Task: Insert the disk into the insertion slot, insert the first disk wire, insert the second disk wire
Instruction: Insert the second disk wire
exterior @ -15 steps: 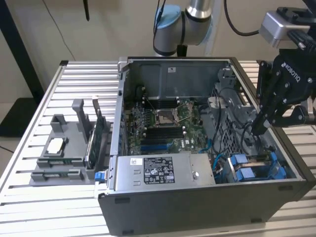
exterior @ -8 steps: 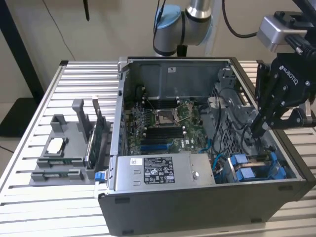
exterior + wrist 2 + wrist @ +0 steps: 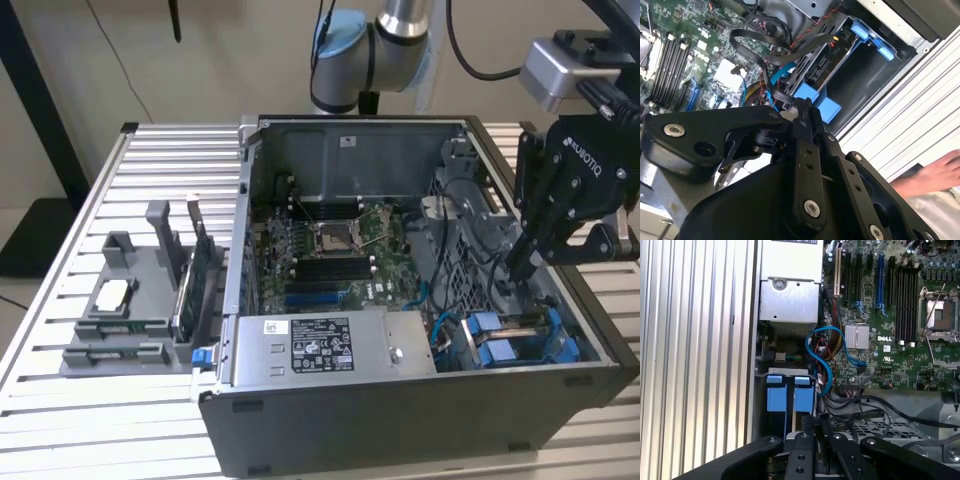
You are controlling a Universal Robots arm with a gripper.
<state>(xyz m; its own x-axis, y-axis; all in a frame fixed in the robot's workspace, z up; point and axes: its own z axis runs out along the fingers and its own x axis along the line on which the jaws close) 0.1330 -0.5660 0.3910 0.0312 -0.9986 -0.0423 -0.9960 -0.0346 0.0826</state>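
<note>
Disk (image 3: 515, 338): seated in the case's bay, exterior view's right, blue carrier tabs showing.
Fingers (image 3: 802, 107): closed together on a black wire connector, just above the disk (wire end hidden).

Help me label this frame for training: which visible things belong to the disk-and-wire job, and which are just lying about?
Job:
- disk in its blue carrier, in the case's drive bay
- blue data cable
- gripper, down inside the case above the disk

Lying about:
- power-supply box
- motherboard
- grey parts holder on the slatted table
- a person's hand
</note>
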